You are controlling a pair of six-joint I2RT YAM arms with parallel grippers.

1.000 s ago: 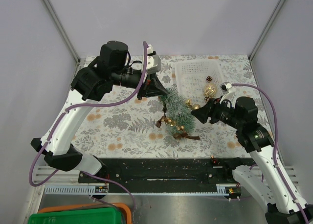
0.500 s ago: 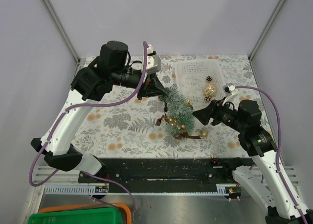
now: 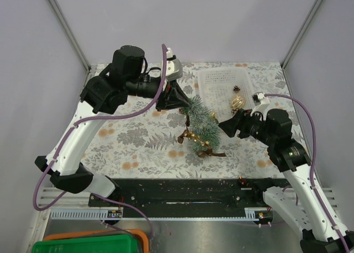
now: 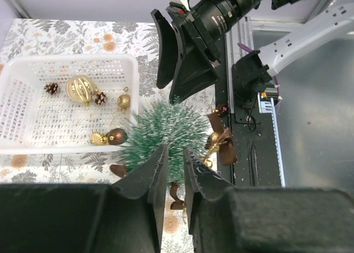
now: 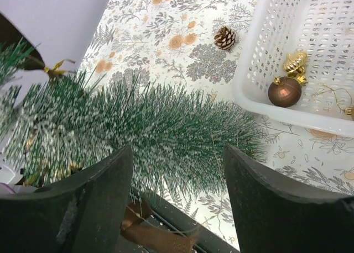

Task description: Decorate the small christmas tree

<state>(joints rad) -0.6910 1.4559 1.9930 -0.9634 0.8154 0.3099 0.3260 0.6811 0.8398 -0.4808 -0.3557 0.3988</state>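
The small christmas tree [image 3: 200, 125] is seen in the middle of the top view, just lower left of the white basket [image 3: 221, 70]. The right claw [image 3: 222, 126], pulled away a moment ago, has been brought back beside it, spread wide with nothing pinched. The left claw [image 4: 175, 151] is almost pressed together at the treetop; whether that is pinched cannot be told. No writing can be read.
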